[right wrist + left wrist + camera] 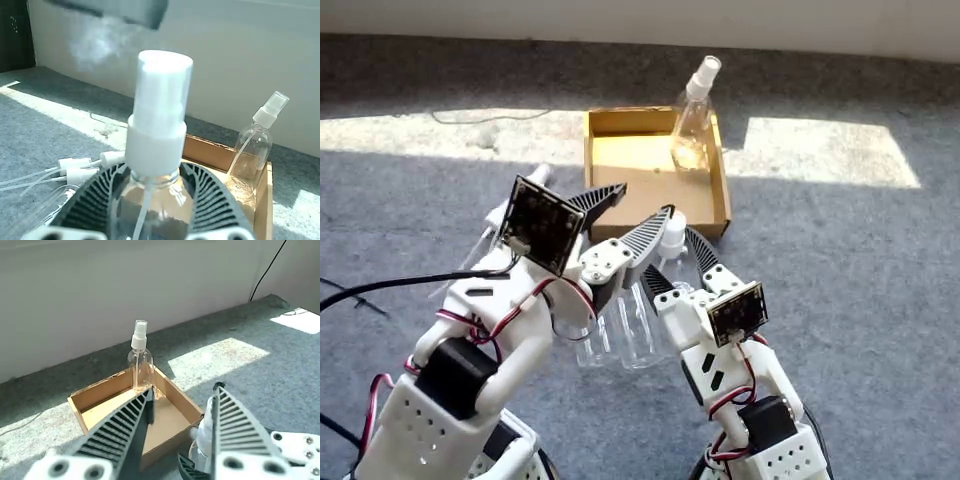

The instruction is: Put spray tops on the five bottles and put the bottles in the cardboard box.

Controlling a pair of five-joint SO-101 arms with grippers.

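Partly screened by your left arm (470, 370), loose spray tops (75, 167) lay flat on the grey carpet (880, 300), thin tubes (30, 177) trailing, and your left gripper (182, 392) was part open, ribbed black fingers (125, 425) holding nothing. Your right gripper (155, 175) clamped a clear bottle (150, 200) upright, its white spray top (159, 125) pointing up; beyond, slightly right, another capped bottle (690, 135) stood upright in the cardboard box's (630, 118) far corner.

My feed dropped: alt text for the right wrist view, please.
The right end effector grips a clear bottle with a white spray top on. Behind, a second capped bottle stands in the cardboard box; loose spray tops lie on the carpet.
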